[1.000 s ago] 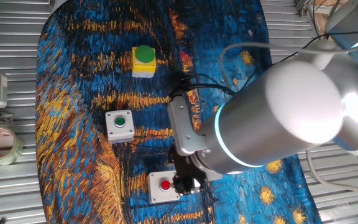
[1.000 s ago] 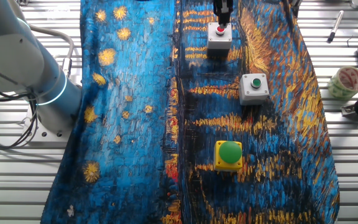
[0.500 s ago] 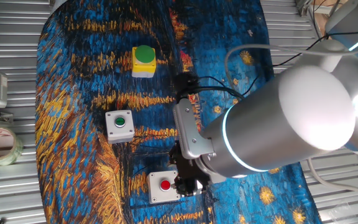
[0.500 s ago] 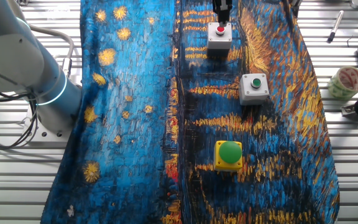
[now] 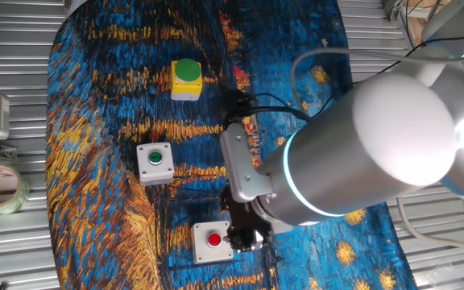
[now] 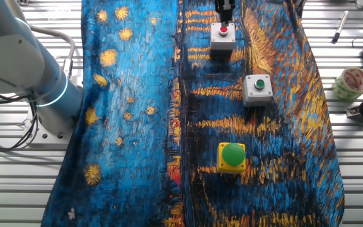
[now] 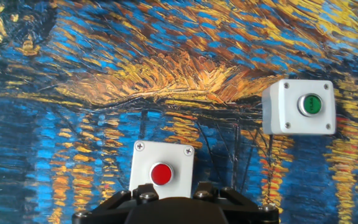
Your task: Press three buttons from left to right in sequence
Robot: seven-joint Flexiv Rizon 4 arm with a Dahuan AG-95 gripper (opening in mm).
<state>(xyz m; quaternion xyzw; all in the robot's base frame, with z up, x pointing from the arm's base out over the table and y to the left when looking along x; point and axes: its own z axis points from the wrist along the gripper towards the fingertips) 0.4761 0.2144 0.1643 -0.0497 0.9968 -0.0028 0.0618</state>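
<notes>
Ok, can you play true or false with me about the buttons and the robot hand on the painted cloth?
1. The gripper is next to the red button box. True.
2. The yellow box has a red dome on top. False: its dome is green.
3. The hand view shows the red button box and the small green button box together. True.
4. The three boxes are stacked on each other. False: they sit apart in a row on the cloth.
5. A roll of tape lies off the cloth, on the metal table. True.
6. The gripper is touching the yellow box. False: that box is at the far end of the row from it.
</notes>
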